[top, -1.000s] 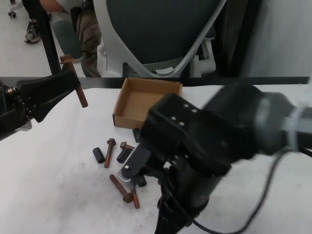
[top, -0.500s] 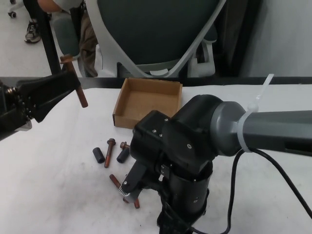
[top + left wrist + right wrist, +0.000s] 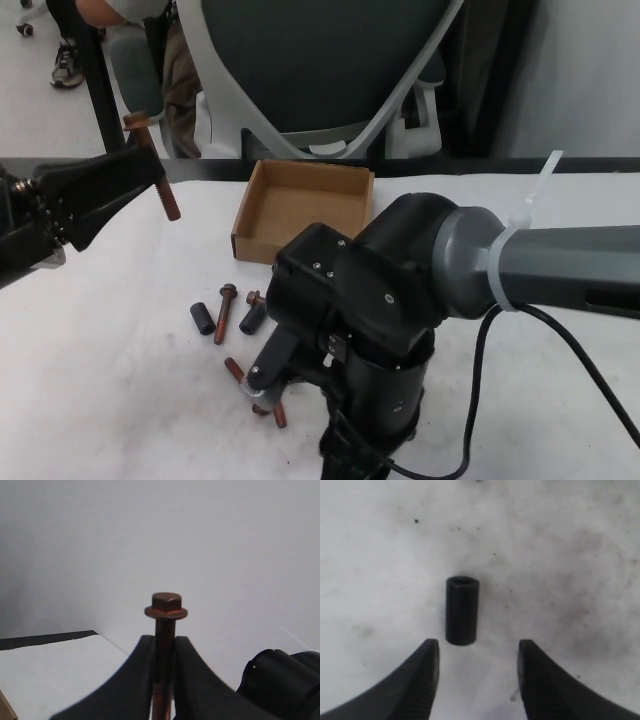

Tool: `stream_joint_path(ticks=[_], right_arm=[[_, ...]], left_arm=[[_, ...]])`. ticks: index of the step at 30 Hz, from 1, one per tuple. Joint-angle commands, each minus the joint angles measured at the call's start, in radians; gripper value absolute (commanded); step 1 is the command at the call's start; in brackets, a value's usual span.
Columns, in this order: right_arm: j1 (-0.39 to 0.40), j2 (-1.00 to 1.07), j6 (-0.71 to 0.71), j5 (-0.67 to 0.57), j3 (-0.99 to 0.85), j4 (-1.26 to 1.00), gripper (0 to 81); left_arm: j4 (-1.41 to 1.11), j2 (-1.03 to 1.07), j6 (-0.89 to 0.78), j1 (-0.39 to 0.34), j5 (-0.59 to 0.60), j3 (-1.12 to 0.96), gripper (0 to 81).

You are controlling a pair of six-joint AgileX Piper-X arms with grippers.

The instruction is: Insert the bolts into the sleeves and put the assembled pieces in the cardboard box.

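Your left gripper (image 3: 162,650) pinches a bolt (image 3: 165,610) head-up above the table's (image 3: 100,350) left edge, while your right gripper (image 3: 479,650) hangs spread over a sleeve (image 3: 462,611) lying flat, the box (image 3: 300,205) near the far edge.

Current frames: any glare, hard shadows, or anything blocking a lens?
High view: even light, no glare on the bench, but the dark body of the right arm covers much of the foreground. Left wrist view: the bolt and left end effector stand dark against a bright plain wall. Right wrist view: flat light, the sleeve casts barely any shadow ahead of the open right end effector.
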Motion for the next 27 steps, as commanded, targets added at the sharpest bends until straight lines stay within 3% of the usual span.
stream_joint_path(ticks=[1, 23, 25, 27], right_arm=[[-0.003, -0.007, -0.009, -0.086, -0.007, -0.036, 45.6], [-0.003, 0.1, -0.05, -0.091, 0.075, -0.172, 45.2], [-0.003, 0.117, -0.05, -0.091, 0.075, -0.151, 38.3], [-0.003, 0.124, -0.05, -0.082, 0.077, -0.129, 23.0]], left_arm=[[-0.043, -0.014, 0.042, 0.004, 0.003, -0.002, 0.8], [-0.043, -0.014, 0.042, 0.004, 0.003, -0.002, 0.8], [-0.043, -0.014, 0.042, 0.004, 0.003, -0.002, 0.8], [-0.043, -0.014, 0.042, 0.006, 0.003, -0.002, 0.8]])
